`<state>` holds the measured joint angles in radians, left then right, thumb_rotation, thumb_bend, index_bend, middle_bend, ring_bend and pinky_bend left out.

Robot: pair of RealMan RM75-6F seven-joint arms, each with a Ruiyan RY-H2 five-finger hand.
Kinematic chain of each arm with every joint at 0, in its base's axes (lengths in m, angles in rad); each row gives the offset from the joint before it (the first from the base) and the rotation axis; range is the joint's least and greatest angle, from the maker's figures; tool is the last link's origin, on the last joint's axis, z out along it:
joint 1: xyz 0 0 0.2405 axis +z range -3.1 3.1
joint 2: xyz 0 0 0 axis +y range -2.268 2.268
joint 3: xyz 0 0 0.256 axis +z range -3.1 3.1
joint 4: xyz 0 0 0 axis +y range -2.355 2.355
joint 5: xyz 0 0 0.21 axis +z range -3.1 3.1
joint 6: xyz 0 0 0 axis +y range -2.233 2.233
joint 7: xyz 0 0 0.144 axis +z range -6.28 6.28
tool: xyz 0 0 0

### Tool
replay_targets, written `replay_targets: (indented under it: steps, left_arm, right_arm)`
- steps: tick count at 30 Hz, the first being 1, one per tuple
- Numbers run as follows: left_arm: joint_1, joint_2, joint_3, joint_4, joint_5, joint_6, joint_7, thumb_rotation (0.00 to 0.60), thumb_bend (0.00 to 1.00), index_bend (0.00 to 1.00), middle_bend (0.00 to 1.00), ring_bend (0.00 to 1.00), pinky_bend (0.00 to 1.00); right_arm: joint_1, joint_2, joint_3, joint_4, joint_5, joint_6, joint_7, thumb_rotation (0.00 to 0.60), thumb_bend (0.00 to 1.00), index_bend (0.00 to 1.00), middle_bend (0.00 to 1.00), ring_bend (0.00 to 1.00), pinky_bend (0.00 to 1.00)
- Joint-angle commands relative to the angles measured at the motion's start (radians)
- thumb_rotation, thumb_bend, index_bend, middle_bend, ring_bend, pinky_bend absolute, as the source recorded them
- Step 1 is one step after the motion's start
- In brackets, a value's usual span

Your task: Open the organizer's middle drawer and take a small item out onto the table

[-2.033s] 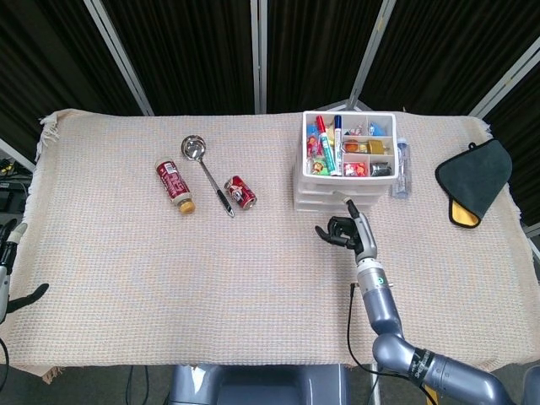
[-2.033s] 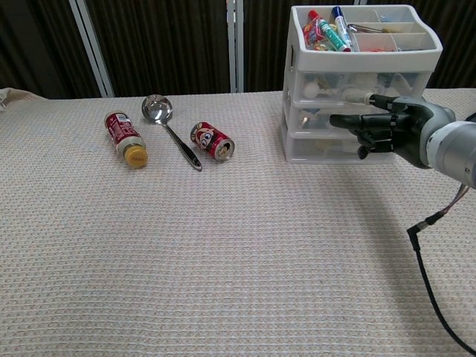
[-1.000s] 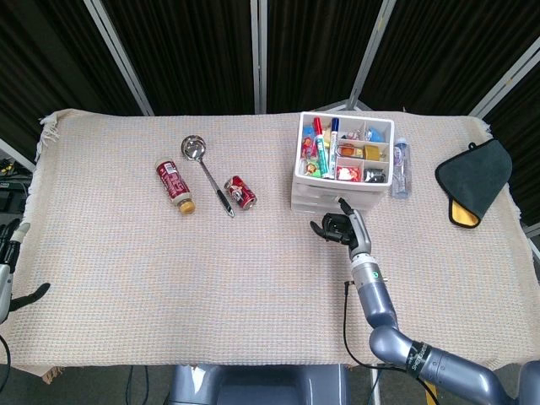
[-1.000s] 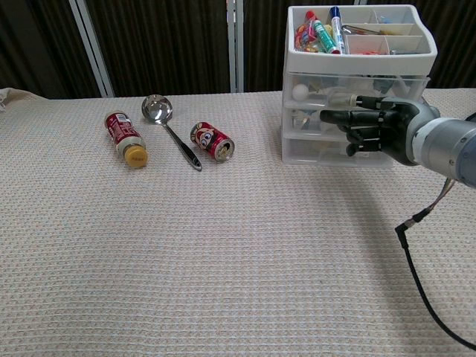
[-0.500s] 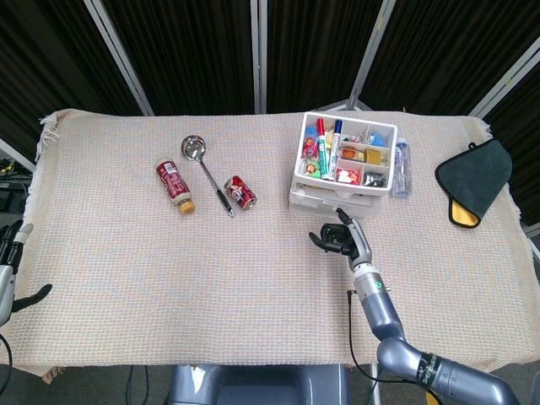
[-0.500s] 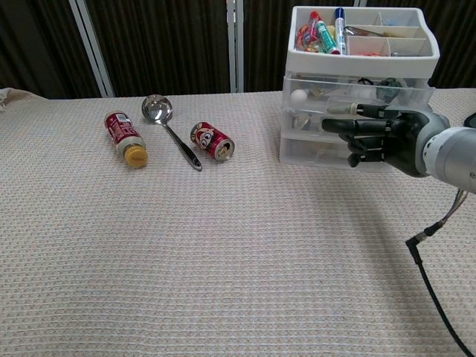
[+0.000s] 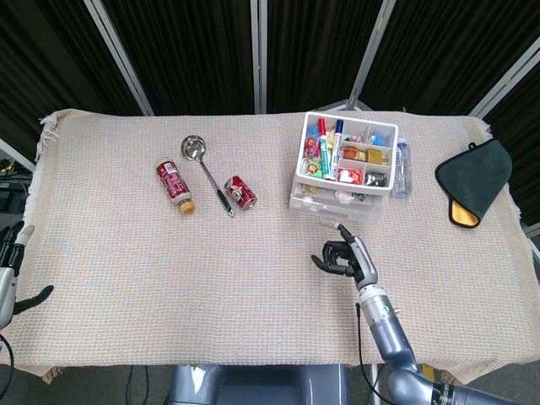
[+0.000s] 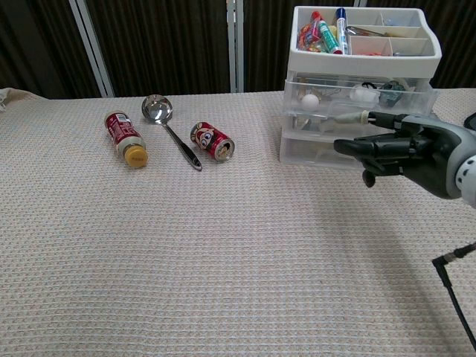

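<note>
Right hand, withdrawn toward the robot since a second ago, fingers part-curled, holding nothing, just before the organizer, whose top drawer now protrudes; left hand spread, idle.

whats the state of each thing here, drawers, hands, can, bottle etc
middle drawer: closed
top drawer: pulled partly out
bottom drawer: closed
right hand: empty, fingers at the top drawer front
left hand: empty, at table edge
can: lying down
bottle: lying down, capped
</note>
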<state>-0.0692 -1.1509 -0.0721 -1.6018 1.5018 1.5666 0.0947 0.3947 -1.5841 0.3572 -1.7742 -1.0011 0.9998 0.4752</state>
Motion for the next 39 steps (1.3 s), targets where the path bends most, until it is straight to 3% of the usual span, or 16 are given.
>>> replay_targets:
  steps: [1,5,8,14,18,29,39]
  left_arm:
    - [0.001,0.001,0.0,-0.001,0.002,0.003,-0.002,0.6,0.02,0.0,0.0,0.0,0.0]
    - [0.002,0.001,-0.001,0.0,0.005,0.007,-0.004,0.6,0.02,0.0,0.0,0.0,0.0]
    - [0.002,0.002,-0.002,0.0,0.005,0.008,-0.006,0.6,0.02,0.0,0.0,0.0,0.0]
    - [0.002,0.002,-0.001,0.0,0.004,0.007,-0.001,0.6,0.02,0.0,0.0,0.0,0.0]
    - [0.003,0.002,-0.001,-0.001,0.006,0.01,0.002,0.6,0.02,0.0,0.0,0.0,0.0]
    - [0.003,-0.001,-0.004,0.001,0.0,0.008,0.008,0.6,0.02,0.0,0.0,0.0,0.0]
    - [0.002,0.0,-0.006,0.002,-0.003,0.006,0.007,0.6,0.02,0.0,0.0,0.0,0.0]
  right_arm:
    - [-0.038,0.007,-0.049,-0.024,-0.08,0.056,-0.017,0.6,0.18,0.24,0.72,0.79,0.67]
    - [-0.064,0.01,-0.1,-0.017,-0.225,0.153,-0.079,0.6,0.18,0.21,0.68,0.76,0.65]
    - [-0.063,0.038,-0.128,-0.031,-0.292,0.194,-0.197,0.6,0.18,0.21,0.66,0.75,0.64]
    - [-0.045,0.074,-0.114,-0.059,-0.314,0.259,-0.471,0.6,0.18,0.21,0.67,0.75,0.65]
    - [-0.024,0.084,-0.081,-0.088,-0.248,0.285,-0.669,0.6,0.18,0.2,0.67,0.75,0.65]
    - [0.057,0.09,0.009,-0.116,-0.022,0.316,-1.013,0.6,0.18,0.2,0.67,0.75,0.65]
    - [0.106,0.089,0.036,-0.125,0.143,0.326,-1.097,0.6,0.18,0.2,0.67,0.75,0.65]
